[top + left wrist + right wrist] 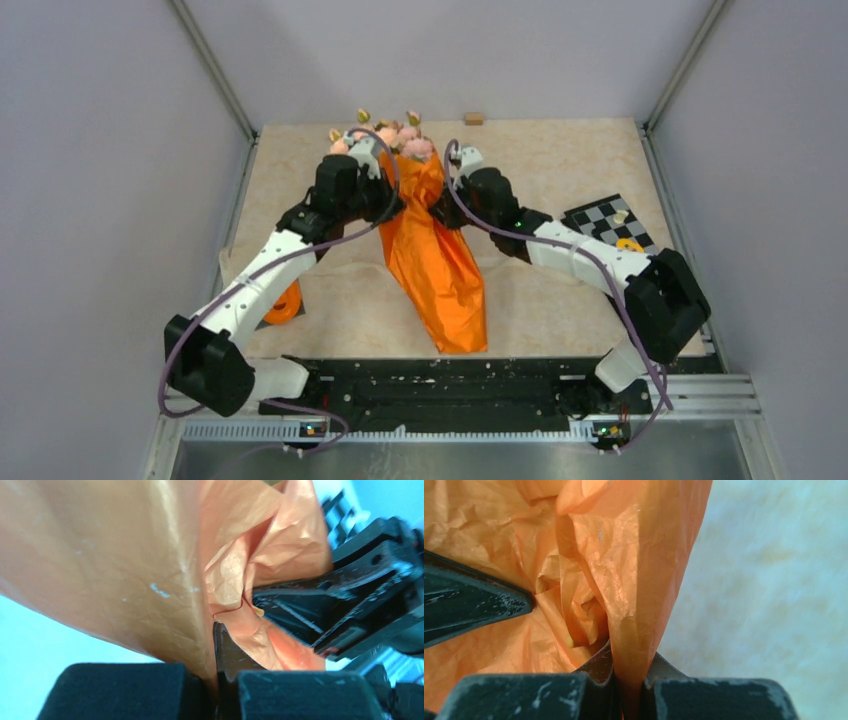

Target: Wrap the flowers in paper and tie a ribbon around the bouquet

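Note:
The bouquet is held up over the middle of the table, a narrow cone of glossy orange paper [437, 262] with its point towards the arms. The pink flowers [398, 135] stick out at the far end. My left gripper [388, 200] is shut on the paper's left edge just below the blooms, and a fold of paper [125, 570] is pinched between its jaws [216, 635]. My right gripper [442, 203] is shut on the right edge, with a crease of paper [634, 555] running down between its fingers [626, 660]. The two grippers face each other closely. I cannot make out the ribbon.
A small orange-and-green object [285, 303] lies under the left forearm. A checkerboard card [605, 222] with a yellow piece [629, 243] sits at the right, partly under the right arm. A small wooden block [474, 118] rests at the far edge. Metal posts and walls enclose the table.

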Robot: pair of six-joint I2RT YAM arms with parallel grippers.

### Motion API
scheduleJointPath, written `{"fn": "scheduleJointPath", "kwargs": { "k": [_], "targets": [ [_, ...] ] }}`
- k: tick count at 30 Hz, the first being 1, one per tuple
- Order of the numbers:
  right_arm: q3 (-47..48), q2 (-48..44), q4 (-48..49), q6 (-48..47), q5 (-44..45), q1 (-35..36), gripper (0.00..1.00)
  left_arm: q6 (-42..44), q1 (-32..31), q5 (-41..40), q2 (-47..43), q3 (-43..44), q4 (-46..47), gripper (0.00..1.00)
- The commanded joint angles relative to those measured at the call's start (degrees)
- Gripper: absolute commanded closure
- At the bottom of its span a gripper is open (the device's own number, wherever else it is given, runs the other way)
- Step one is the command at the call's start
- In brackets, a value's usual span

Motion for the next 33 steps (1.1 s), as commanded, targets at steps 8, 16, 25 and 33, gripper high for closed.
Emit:
{"fn": "scheduleJointPath", "kwargs": {
  "k": [8, 16, 25, 33],
  "targets": [
    [-22.32, 1.91, 19.21, 12.41, 7.84, 2.28, 1.00, -10.17, 0.63, -2.81, 4.34, -23.11, 19.81, 1.00],
    [-24.46, 11.43, 23.90, 15.96, 14.78, 2.19, 1.00, -9.30, 3.94, -0.50, 17.95, -21.77, 22.26, 1.00],
    [-18.36, 16.10, 22.72, 12.40, 12.59, -2.39, 0.88, -8.19, 7.48, 2.54, 24.72, -15.60, 21.72, 0.97],
    [-19.26, 9.49, 19.97, 8.89, 11.00, -2.49, 0.46, -9.53, 7.38, -1.86, 18.54, -15.91, 15.89, 0.46]
  ]
}}
